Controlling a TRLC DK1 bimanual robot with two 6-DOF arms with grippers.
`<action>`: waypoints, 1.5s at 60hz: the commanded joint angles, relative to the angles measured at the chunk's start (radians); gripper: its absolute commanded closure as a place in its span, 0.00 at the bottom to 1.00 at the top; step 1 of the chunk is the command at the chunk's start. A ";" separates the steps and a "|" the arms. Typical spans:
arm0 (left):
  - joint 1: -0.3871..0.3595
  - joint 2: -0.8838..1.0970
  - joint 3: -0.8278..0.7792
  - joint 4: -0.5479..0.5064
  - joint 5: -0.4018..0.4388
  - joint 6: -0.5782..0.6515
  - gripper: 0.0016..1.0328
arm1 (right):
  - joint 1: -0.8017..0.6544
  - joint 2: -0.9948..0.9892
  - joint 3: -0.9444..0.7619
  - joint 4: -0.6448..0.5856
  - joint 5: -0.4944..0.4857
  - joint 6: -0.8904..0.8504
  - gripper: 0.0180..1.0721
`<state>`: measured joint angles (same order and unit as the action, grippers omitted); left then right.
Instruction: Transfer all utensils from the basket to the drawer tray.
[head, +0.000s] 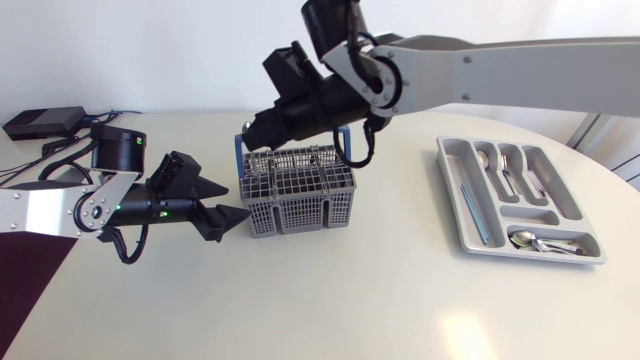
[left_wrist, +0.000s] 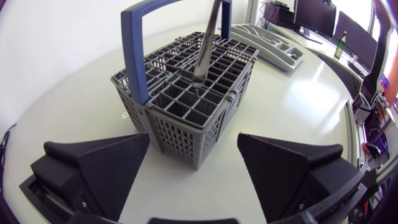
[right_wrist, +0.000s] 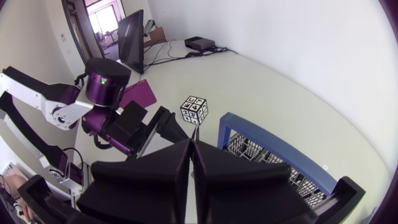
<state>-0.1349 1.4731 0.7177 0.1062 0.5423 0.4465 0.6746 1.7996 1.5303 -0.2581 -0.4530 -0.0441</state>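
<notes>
White tabletop (head: 330, 310) runs bare along its near edge. Just past that, the left gripper (head: 236, 204) hovers above the surface with its fingers spread wide. Their tips bracket the near corner of the grey basket (head: 298, 200), and I can't tell whether they touch it.

The basket stands mid-table with its blue handle (left_wrist: 135, 53) upright. One metal utensil (left_wrist: 207, 46) rises steeply out of the grid, its lower end down at the cell openings. I can't make out what kind it is.

Over the far side of the basket, the right gripper (right_wrist: 192, 146) is pinched together on the utensil's upper end, and a thin sliver of metal pokes out between the fingers.

So this looks like the lift-out step. The next move calls for a straight pull upward until the piece clears the grid and the handle, then a carry to the right.

Well apart on that side lies the drawer tray (head: 447, 165), with spoons (head: 505, 170) already in its compartments.

Beyond the basket, a small cube (right_wrist: 194, 110) shows black-and-white squares. No lettering is readable anywhere.
</notes>
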 joint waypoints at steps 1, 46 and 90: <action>-0.012 0.013 -0.029 0.006 0.010 0.015 0.04 | -0.024 -0.083 -0.044 0.003 -0.021 0.023 0.95; -0.042 -0.037 0.006 -0.071 -0.022 -0.019 0.04 | -0.857 -0.626 -0.688 -0.237 0.289 -0.548 0.95; -0.017 -0.080 0.034 -0.143 -0.053 -0.019 0.04 | -1.143 -0.312 -0.889 0.293 0.514 -0.804 0.35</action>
<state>-0.1699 1.4029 0.7284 -0.0288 0.4923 0.4416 -0.4667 1.4818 0.6579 0.0128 0.0505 -0.8234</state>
